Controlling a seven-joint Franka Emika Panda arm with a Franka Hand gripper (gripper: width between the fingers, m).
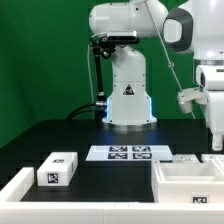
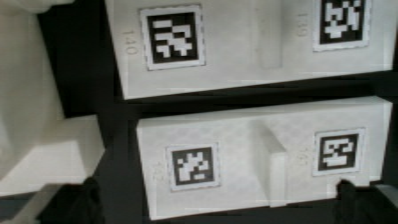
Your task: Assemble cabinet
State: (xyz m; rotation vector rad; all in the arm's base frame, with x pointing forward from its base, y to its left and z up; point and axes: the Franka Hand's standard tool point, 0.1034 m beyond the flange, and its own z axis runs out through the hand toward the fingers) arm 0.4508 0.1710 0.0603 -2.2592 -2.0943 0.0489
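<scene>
The cabinet [image 1: 190, 183], a large white open box, stands at the front of the exterior view's right. My gripper [image 1: 215, 138] hangs just behind and above it, open and empty. In the wrist view, my gripper [image 2: 228, 208] shows dark fingertips [image 2: 79, 203] spread wide at the frame's corners. Beneath them lies a white tagged part [image 2: 267, 150] with a ridge down its middle and two tags. A second white tagged part [image 2: 231, 45] lies beyond a dark gap. I cannot tell whether these belong to the cabinet body.
A small white tagged block [image 1: 57, 170] sits at the exterior view's front left, beside a white corner rail [image 1: 14, 186]. The marker board [image 1: 128, 153] lies in front of the robot base [image 1: 127, 100]. A low white tagged piece [image 1: 183, 158] lies behind the cabinet.
</scene>
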